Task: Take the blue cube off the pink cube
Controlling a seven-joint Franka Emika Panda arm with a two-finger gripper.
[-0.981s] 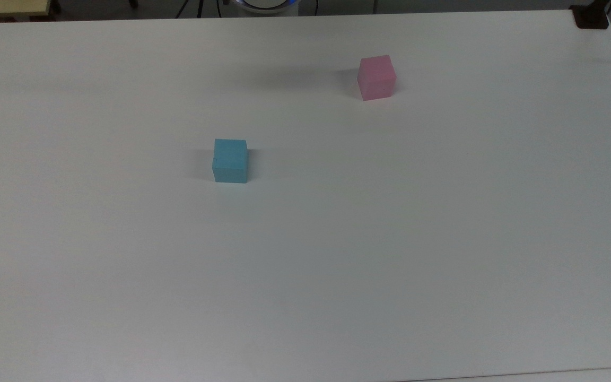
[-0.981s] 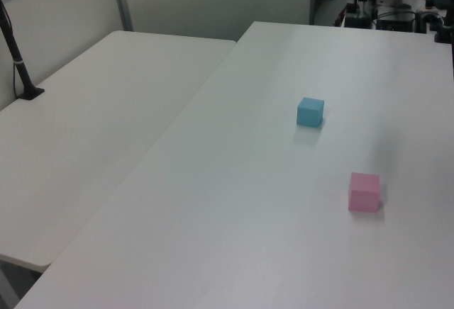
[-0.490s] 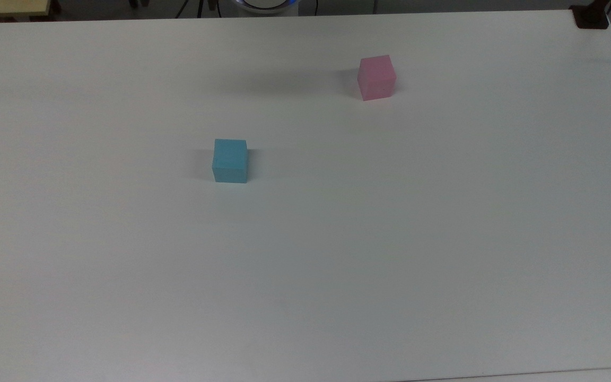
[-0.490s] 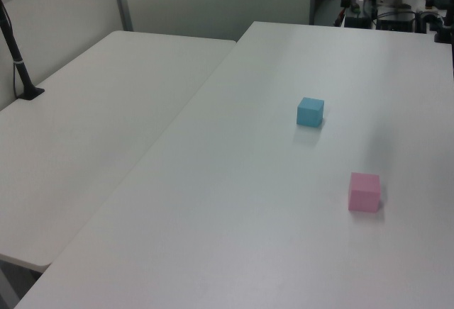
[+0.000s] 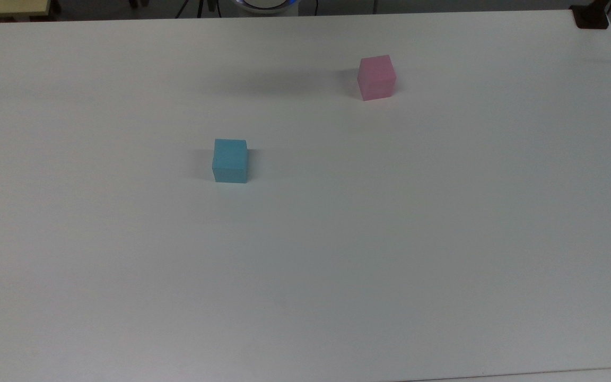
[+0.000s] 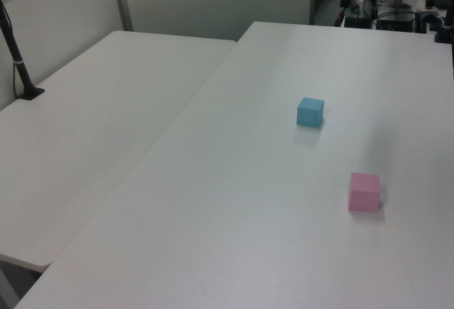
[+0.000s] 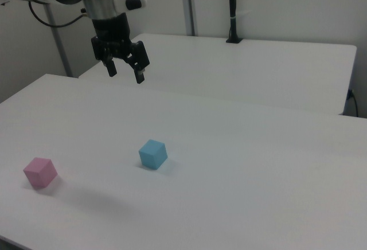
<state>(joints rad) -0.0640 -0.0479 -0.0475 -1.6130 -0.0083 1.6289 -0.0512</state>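
The blue cube (image 5: 230, 160) (image 6: 310, 111) (image 7: 153, 154) rests by itself on the white table (image 5: 337, 254), well apart from the pink cube (image 5: 376, 77) (image 6: 364, 192) (image 7: 40, 172), which also sits alone on the tabletop. In the right view my gripper (image 7: 125, 71) hangs high above the table, up and to the left of the blue cube. It is open, with nothing between its two black fingers (image 7: 139, 75).
A second white table (image 6: 85, 132) (image 7: 246, 72) adjoins this one. A black post (image 6: 18, 61) (image 7: 232, 9) stands on it near its far edge. A dark clamp (image 5: 592, 16) sits at the top view's upper right table corner.
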